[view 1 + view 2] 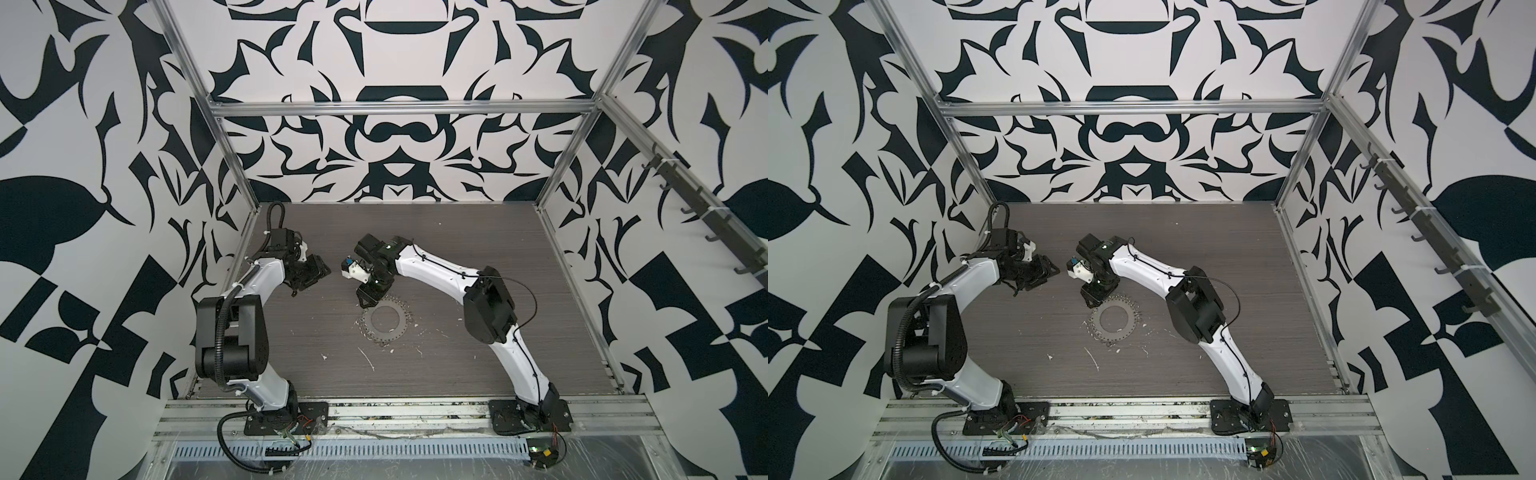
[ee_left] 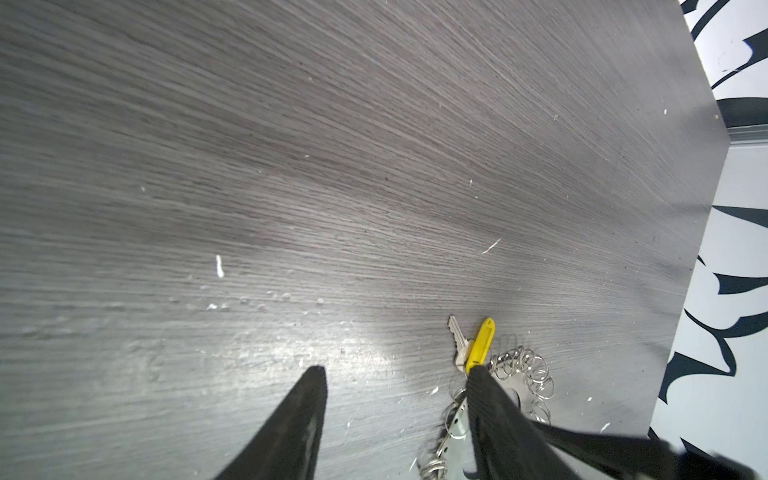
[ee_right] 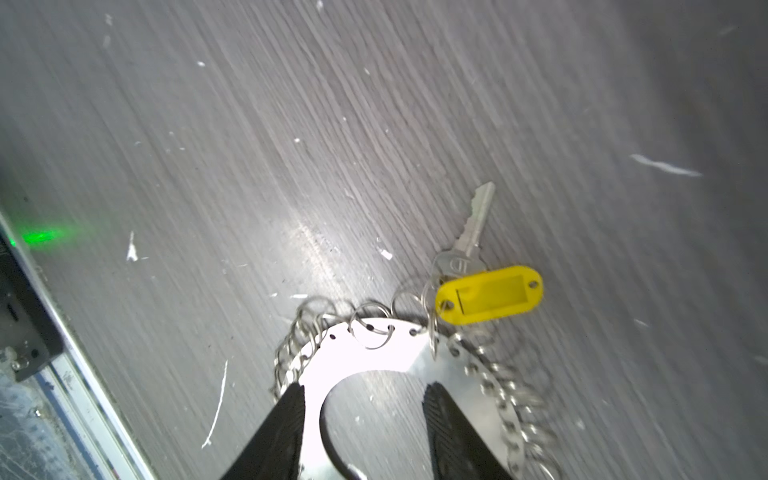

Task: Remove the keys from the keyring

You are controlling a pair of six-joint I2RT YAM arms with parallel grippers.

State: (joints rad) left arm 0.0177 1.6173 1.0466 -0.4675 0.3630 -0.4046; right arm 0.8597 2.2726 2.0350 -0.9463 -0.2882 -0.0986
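Flat metal keyring [image 3: 374, 353] is lying mid-table [image 1: 457, 249], its silver key [image 3: 473, 224] and yellow tag [image 3: 490, 295] trailing off the rim around eleven o'clock. Right gripper [image 3: 363, 390] is hovering there, jaws apart. Left gripper [image 2: 397, 369] is also gaping, empty. The key is probably light and slippery, so gripping its stiff blade looks best.

White walls [image 1: 415, 58] with bold black curling shapes close in on three sides, the back one well beyond the right pincer [image 1: 367, 300]. Silver frame bars [image 1: 399, 107] run along their corners, and a rail of dark hooks [image 1: 706, 212] hangs on the wall far to the pincer's right. Below the pincer lies a dark grey wood-grain table [image 1: 457, 241], flecked with white scraps [image 1: 366, 358], with a bright glare [image 3: 316, 245] just ahead of it
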